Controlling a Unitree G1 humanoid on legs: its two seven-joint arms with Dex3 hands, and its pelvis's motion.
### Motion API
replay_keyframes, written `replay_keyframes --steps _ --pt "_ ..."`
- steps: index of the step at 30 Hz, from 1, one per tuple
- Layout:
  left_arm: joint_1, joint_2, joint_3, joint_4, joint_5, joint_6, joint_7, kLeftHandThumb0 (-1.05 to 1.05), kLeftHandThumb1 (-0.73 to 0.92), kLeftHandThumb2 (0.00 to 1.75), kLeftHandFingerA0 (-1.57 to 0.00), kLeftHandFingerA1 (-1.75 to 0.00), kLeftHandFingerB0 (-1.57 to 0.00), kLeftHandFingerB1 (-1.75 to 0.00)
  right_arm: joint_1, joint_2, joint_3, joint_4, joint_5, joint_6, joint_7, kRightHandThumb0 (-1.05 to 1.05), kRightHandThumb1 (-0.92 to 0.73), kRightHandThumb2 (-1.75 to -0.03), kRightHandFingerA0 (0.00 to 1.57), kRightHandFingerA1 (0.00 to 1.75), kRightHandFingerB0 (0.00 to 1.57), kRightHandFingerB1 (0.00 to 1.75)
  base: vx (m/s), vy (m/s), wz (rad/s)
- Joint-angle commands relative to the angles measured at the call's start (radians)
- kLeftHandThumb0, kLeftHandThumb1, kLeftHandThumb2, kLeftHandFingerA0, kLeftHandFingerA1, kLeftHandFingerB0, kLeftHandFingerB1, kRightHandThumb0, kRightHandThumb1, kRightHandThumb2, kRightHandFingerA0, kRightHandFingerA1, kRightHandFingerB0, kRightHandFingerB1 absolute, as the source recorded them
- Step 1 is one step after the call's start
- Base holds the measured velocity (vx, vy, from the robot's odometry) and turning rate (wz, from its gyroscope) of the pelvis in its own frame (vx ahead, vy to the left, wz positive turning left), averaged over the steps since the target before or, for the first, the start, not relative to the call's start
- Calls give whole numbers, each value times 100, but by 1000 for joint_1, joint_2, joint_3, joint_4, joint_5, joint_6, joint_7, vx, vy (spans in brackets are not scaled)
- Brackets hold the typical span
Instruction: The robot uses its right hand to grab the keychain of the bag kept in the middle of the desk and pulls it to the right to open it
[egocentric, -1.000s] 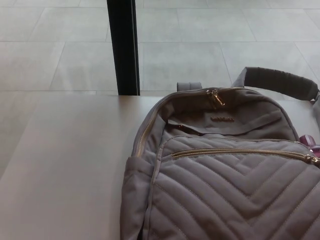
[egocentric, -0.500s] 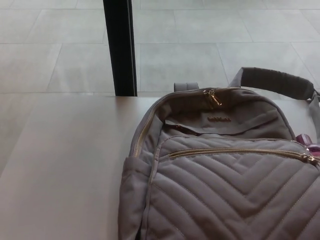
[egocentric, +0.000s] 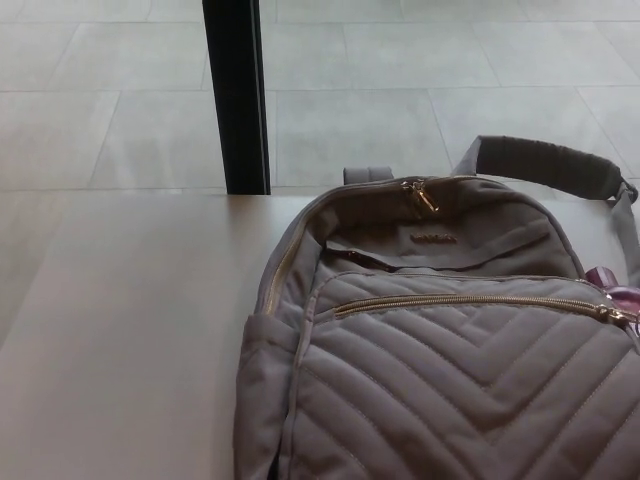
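Shifted slightly left across the picture since a second ago, pillar and bag together: camera motion, nothing displaced on the tabletop (egocentric: 130, 330). Grey quilted bag (egocentric: 450, 370) lying flat at centre-right, top toward the far edge, shoulder strap (egocentric: 545, 162) arching off to the right. Gold zipper pulls (egocentric: 422, 193) meeting at the top. Purple keychain (egocentric: 612, 285) at the right end of the front-pocket zipper (egocentric: 470, 301). Neither hand in view, so finger state unknown. Black pillar (egocentric: 235, 95) behind, on tiled floor (egocentric: 100, 100).

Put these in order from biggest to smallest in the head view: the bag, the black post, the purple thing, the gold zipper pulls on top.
1. bag
2. black post
3. and 4. purple thing and zipper pulls: both tiny, and the purple thing is cut off, so unsure.
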Motion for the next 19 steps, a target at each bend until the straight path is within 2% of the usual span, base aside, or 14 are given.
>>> replay_keyframes --steps 1,2,3,4,5,6,7,10,11,12,14,15,19 --pt "1 26 -1 1 4 22 -21 -78 84 65 -73 -60 -54 -41 4 -25 99 14 -3 -98 32 -48 -64 -59 42 71 20 42 0 0 0" --pt "1 25 3 -4 -2 28 -26 -79 83 65 -72 -59 -50 -40 2 -32 132 13 -21 -99 19 -51 -63 -58 36 70 21 41 0 0 0" --pt "1 25 0 -7 0 32 -23 -77 66 106 -65 -66 -36 -52 5 -37 151 7 -25 -106 20 -51 -64 -58 35 74 20 43 0 0 0" --pt "0 25 -5 -9 6 33 -16 -77 66 106 -65 -66 -36 -52 10 -41 162 2 -17 -114 27 -51 -64 -58 35 74 20 43 0 0 0" --pt "6 30 -7 -7 9 25 -17 -81 84 65 -72 -54 -42 -38 16 -42 176 -5 -8 -117 25 -54 -50 -85 47 74 16 51 0 0 0" --pt "5 31 -7 -9 9 27 -20 -80 84 66 -70 -53 -42 -38 16 -42 182 -4 -2 -119 21 -51 -64 -59 57 73 20 42 0 0 0" --pt "6 30 -7 -8 8 25 -20 -78 83 66 -73 -56 -47 -39 11 -43 189 7 -1 -124 13 -58 -51 -82 71 76 17 50 0 0 0" --pt "4 26 20 -9 -23 38 -40 -79 81 65 -72 -55 -47 -39 5 -50 213 29 5 -147 2 -56 -49 -82 77 77 17 50 0 0 0" --pt "4 27 19 -6 -18 37 -39 -79 82 65 -74 -55 -48 -39 2 -53 224 41 3 -158 -5 -52 -64 -59 83 76 23 42 0 0 0" --pt "5 31 10 -6 -7 31 -40 -79 83 66 -72 -54 -47 -38 7 -52 227 35 7 -165 -2 -60 -54 -86 86 88 18 51 0 0 0" --pt "3 33 1 -5 5 26 -33 -78 83 65 -74 -55 -48 -38 4 -54 238 38 10 -174 -6 -61 -55 -88 87 86 19 52 0 0 0" --pt "1 33 1 -4 4 26 -33 -79 83 65 -75 -56 -49 -39 3 -56 244 36 13 -181 -4 -58 -71 -60 85 80 24 43 0 0 0" --pt "5 33 4 -8 0 23 -36 -79 83 65 -74 -56 -49 -39 -4 -61 264 48 14 -192 -13 -57 -71 -61 85 76 25 43 0 0 0"
